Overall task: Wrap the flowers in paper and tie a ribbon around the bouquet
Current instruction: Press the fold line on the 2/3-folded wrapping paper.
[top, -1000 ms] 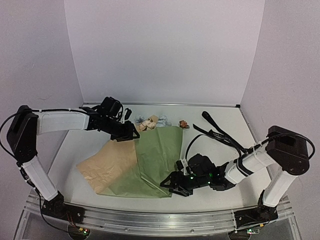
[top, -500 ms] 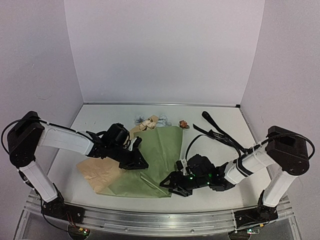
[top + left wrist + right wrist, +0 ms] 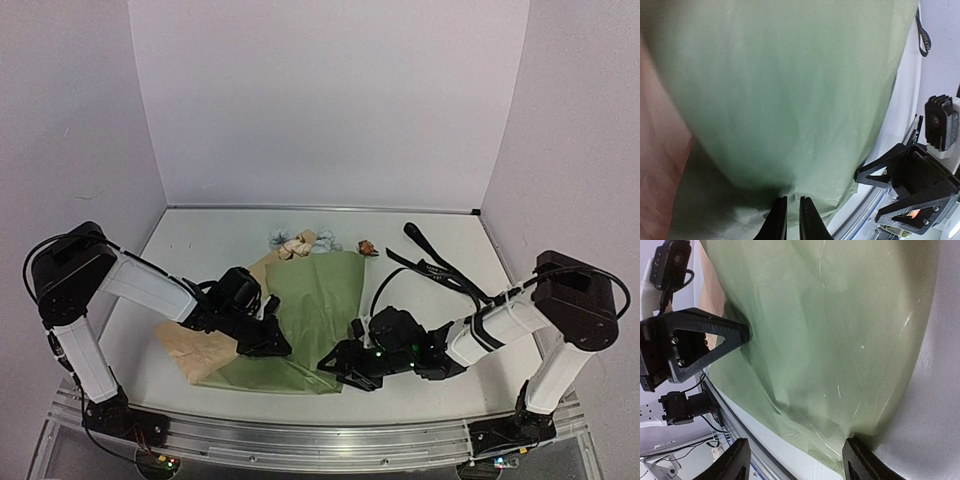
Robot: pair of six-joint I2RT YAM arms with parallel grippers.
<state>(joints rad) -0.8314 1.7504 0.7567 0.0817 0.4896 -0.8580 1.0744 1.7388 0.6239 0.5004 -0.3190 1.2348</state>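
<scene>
As the left pincer (image 3: 272, 342) sat low on the near-left part of the paper (image 3: 325, 295), its fingers (image 3: 779, 220) stood almost together. The wrist view showed a small pucker of the olive sheet right at their tips: a pinch on the paper, by the look of it. Just to its left, the tan reverse (image 3: 198, 345) lay turned up on the bench (image 3: 190, 255). The sheet ran lengthwise from the near edge toward the back wall, and at its far end the flowers (image 3: 300, 243) poked out, heads just past the paper's edge, stems hidden. So the flowers lay well beyond both pincers, straight up the sheet's long axis, with neither arm clearly nearer. Over on the right, the right pincer (image 3: 333, 366) lay at the near-right corner, fingers spread wide, the sheet's near edge running between them and nothing clamped. Further right, apart from the paper, the ribbon (image 3: 440, 272) stretched across the bench. My read: the wrap had to turn across that axis, left side over toward the right, and only the left pincer had a hold to do it.
</scene>
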